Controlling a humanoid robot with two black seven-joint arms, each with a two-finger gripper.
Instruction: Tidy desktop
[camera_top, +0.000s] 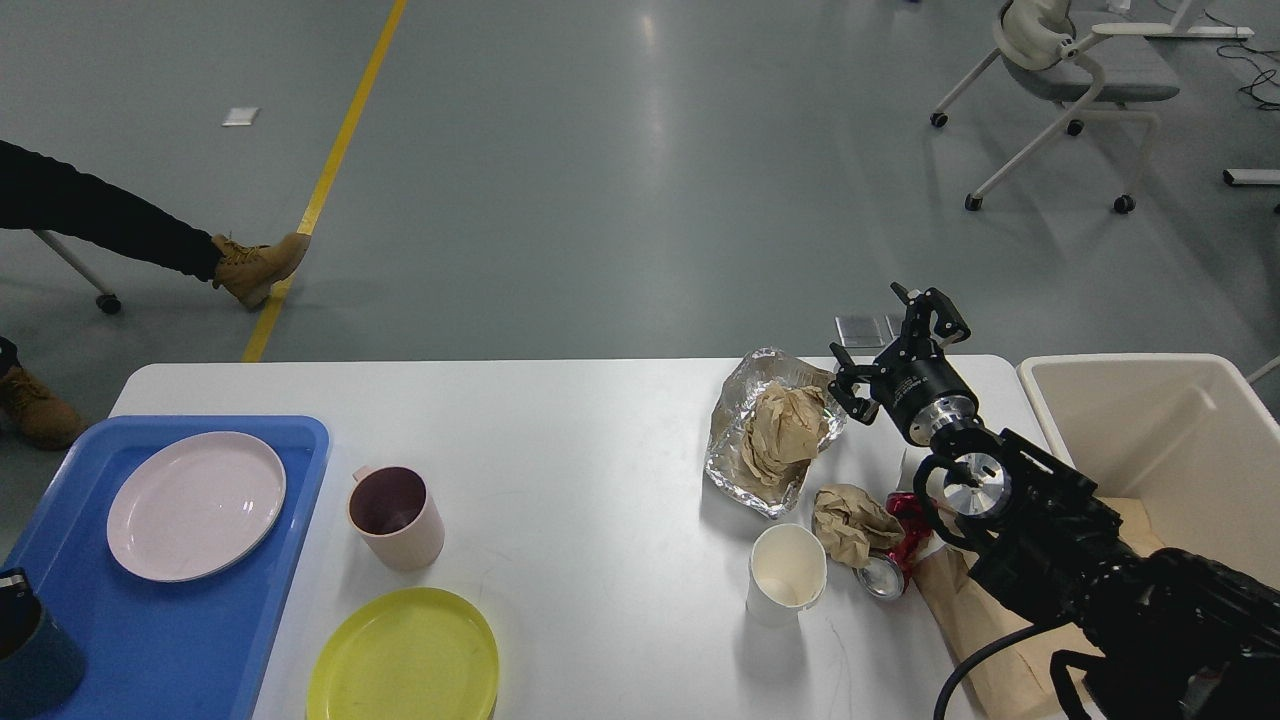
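The white desktop (600, 440) holds a crumpled foil sheet (730, 455) with a brown paper wad (785, 425) on it. In front of it lie a smaller paper wad (850, 520), a crushed red can (893, 565) and a white paper cup (787, 578). My right gripper (893, 347) hovers open and empty just right of the foil, near the far edge. A pink mug (393, 515) and a yellow plate (403, 655) sit left of centre. A dark blue cup (30, 665) stands tilted on the blue tray (200, 620). A small grey part touches its rim at the view's edge.
A pink plate (195, 505) lies on the tray. The cream bin (1150, 430) stands off the desktop's right end. A flat brown paper bag (965, 620) lies under my right arm. A person's legs and a chair stand on the floor beyond.
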